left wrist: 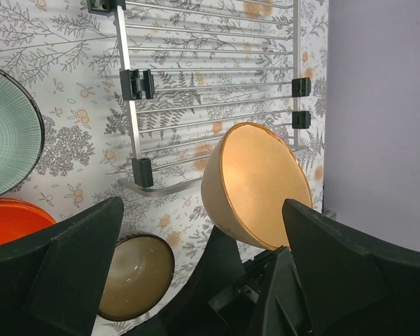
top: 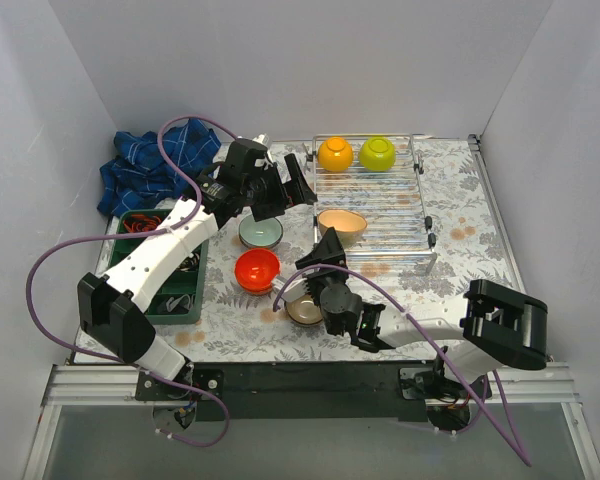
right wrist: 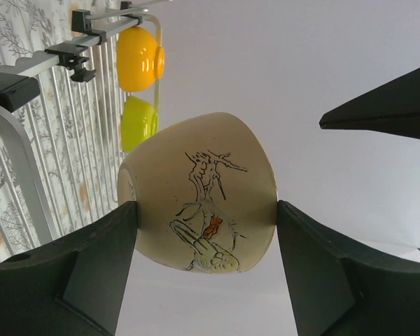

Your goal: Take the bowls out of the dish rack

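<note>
The chrome dish rack [top: 380,205] holds an orange-yellow bowl [top: 334,153] and a lime green bowl [top: 376,153] at its far end; both show in the right wrist view [right wrist: 140,57] [right wrist: 138,120]. My right gripper [top: 335,242] [right wrist: 206,206] is shut on a beige bowl with a painted bird [top: 341,226] [right wrist: 199,203] [left wrist: 262,185], tilted on edge at the rack's near left corner [left wrist: 210,91]. My left gripper [top: 288,190] [left wrist: 199,204] is open and empty beside the rack's left rail. A pale blue-green bowl [top: 261,232] [left wrist: 7,133], a red-orange bowl [top: 257,270] [left wrist: 10,220] and a dark brown bowl [top: 305,308] [left wrist: 136,276] sit on the table.
A green compartment tray [top: 204,268] with small items stands at the left. A blue checked cloth [top: 150,165] lies at the back left. White walls close in the table on three sides. Purple cables loop over both arms.
</note>
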